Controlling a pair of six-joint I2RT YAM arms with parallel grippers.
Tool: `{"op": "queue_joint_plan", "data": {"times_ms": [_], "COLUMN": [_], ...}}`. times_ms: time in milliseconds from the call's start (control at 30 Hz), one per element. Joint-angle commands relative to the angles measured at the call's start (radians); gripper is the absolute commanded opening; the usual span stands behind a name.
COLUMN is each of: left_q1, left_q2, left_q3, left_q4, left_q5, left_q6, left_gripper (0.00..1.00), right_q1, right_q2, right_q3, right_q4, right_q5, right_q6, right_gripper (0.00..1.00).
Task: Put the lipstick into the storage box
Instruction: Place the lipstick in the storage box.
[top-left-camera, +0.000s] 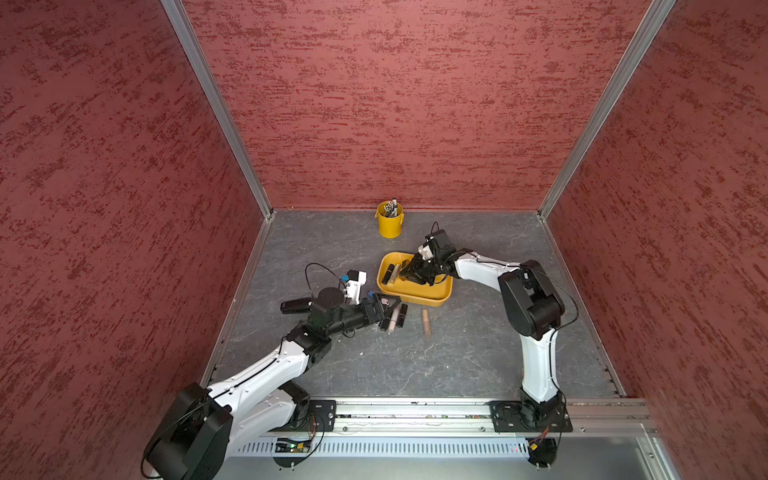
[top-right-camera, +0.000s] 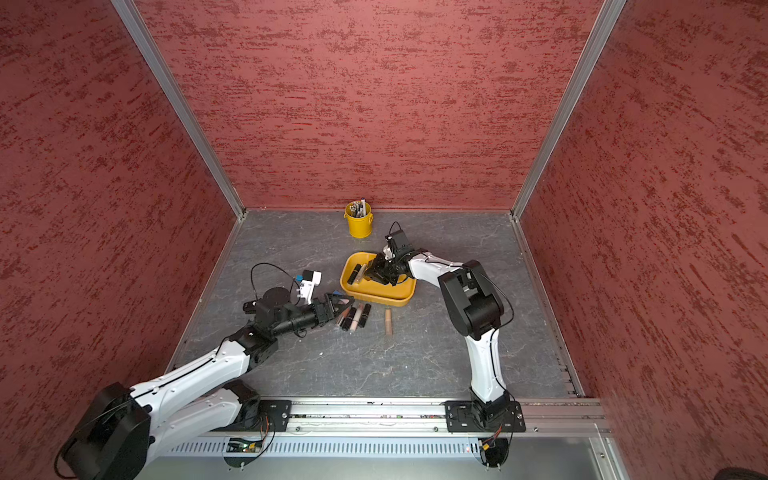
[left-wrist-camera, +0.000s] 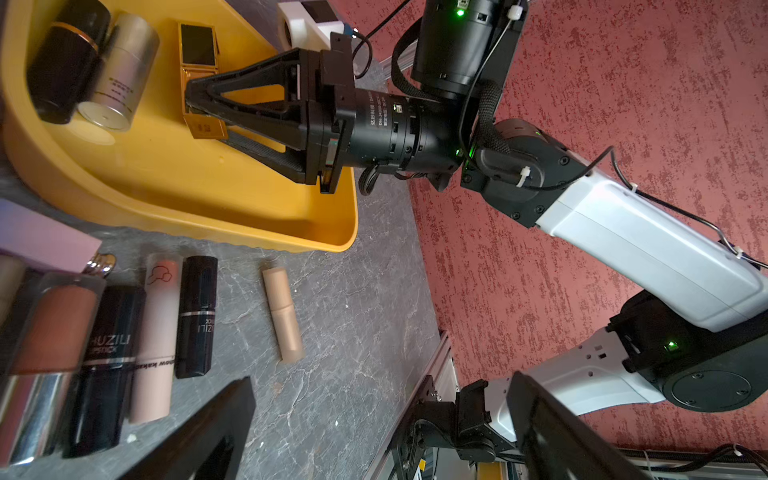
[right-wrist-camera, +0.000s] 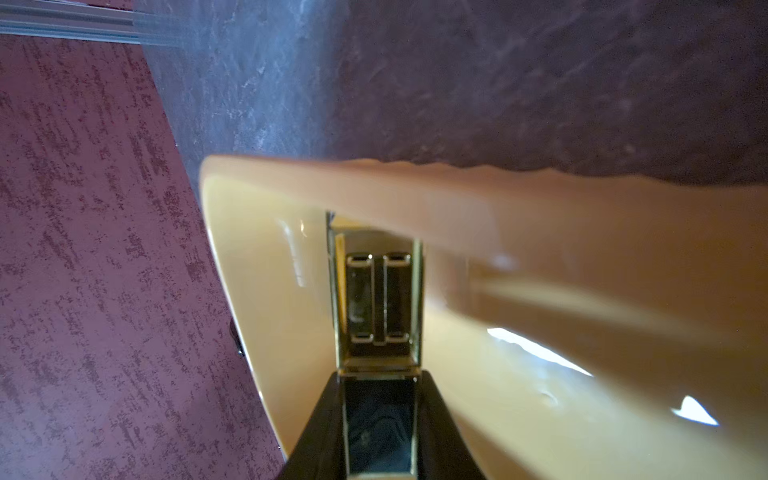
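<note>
While my right gripper (left-wrist-camera: 195, 104) is reaching down inside the storage box (left-wrist-camera: 166, 216), its fingers are pinching a square gold lipstick (left-wrist-camera: 199, 50) across its middle, almost pressed together around it. The lipstick is sitting low over the yellow floor of the box, just beside a black lipstick (left-wrist-camera: 66, 62) and a silver lipstick (left-wrist-camera: 120, 70) lying there; I cannot tell whether it is touching the floor. My left gripper (top-right-camera: 337, 302) is hanging with its fingers spread wide and holding nothing, near a row of lipsticks (left-wrist-camera: 158, 332) lying on the grey table (left-wrist-camera: 353, 332) outside the box, with a beige tube (left-wrist-camera: 282, 316) lying a little apart from them. I am weighing the risks: letting go from any height may be sending the gold lipstick sliding into its neighbours, my opening fingers may be knocking them, and lifting out carelessly may be catching the box's low wall and dragging it. My left fingers, being so near, may be scattering the row
</note>
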Motion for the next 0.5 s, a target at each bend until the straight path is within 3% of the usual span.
{"op": "queue_joint_plan", "data": {"times_ms": [0, 333, 467], "left_q1": [0.013, 0.031, 0.038], "left_q2": [-0.027, -0.081, -0.087], "left_q3": [-0.022, -0.04, -0.043], "left_q4": [-0.047, -0.102, -0.11], "left_q5": [-0.014, -0.024, -0.024], "left_q6": [0.018, 0.02, 0.019], "left_gripper": [1.0, 1.0, 1.0], "right_q1": [-0.007, -0.006, -0.007], "right_q2": [0.022, 0.053, 0.057], "right_q3": [0.037, 0.059, 0.057], "right_q4": [0.01, 0.0, -0.002], "right_q5": [0.013, 0.013, 0.013], "right_q6": [0.003, -0.005, -0.013], "right_gripper": [0.17, 0.21, 0.26]}}
